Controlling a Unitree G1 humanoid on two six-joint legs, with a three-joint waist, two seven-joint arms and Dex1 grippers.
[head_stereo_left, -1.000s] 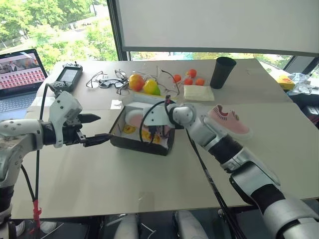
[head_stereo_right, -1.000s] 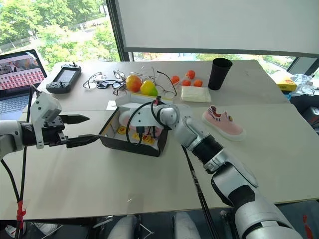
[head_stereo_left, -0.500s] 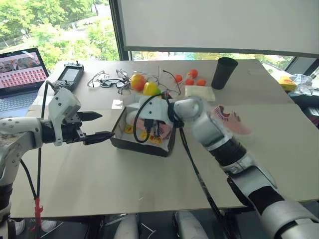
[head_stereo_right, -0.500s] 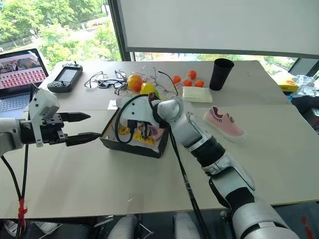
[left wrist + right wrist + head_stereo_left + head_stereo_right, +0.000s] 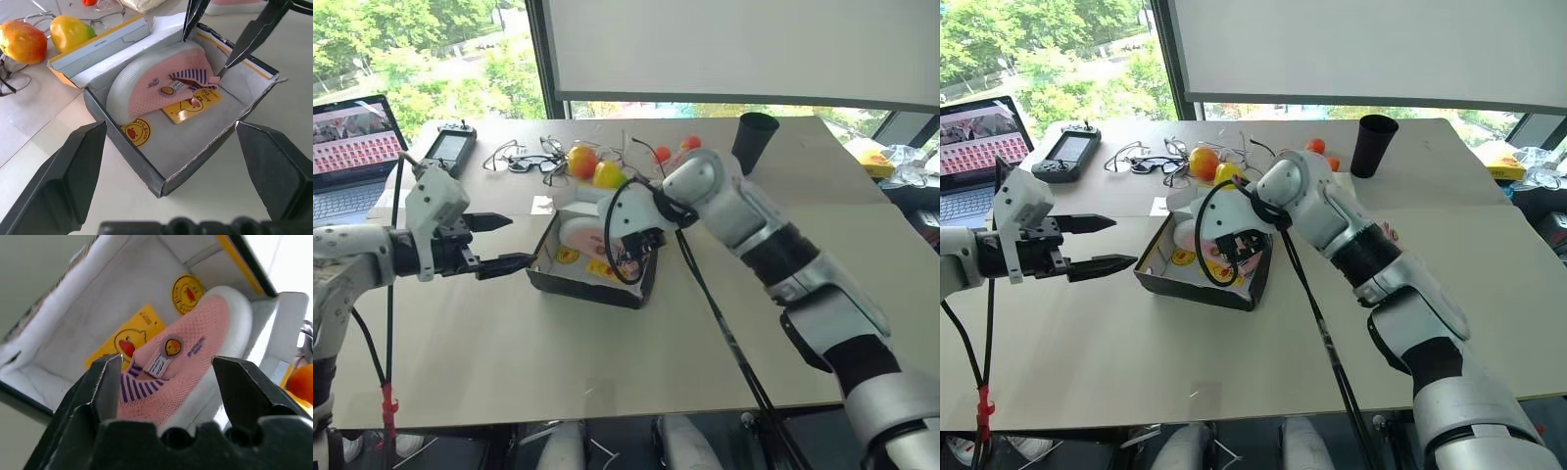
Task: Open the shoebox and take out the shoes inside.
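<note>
On the pale surface (image 5: 509,352), seen from the head camera, the open shoebox (image 5: 592,284) is sitting near the middle, with the left gripper (image 5: 501,242) hovering just left of it, jaws apart and empty. The right gripper (image 5: 628,257) is hanging over the box interior. From the left wrist, one pink sneaker (image 5: 161,85) is lying inside the box on the white lining. From the right wrist, the right jaws are standing apart on either side of that sneaker's striped collar, not clamping it.
</note>
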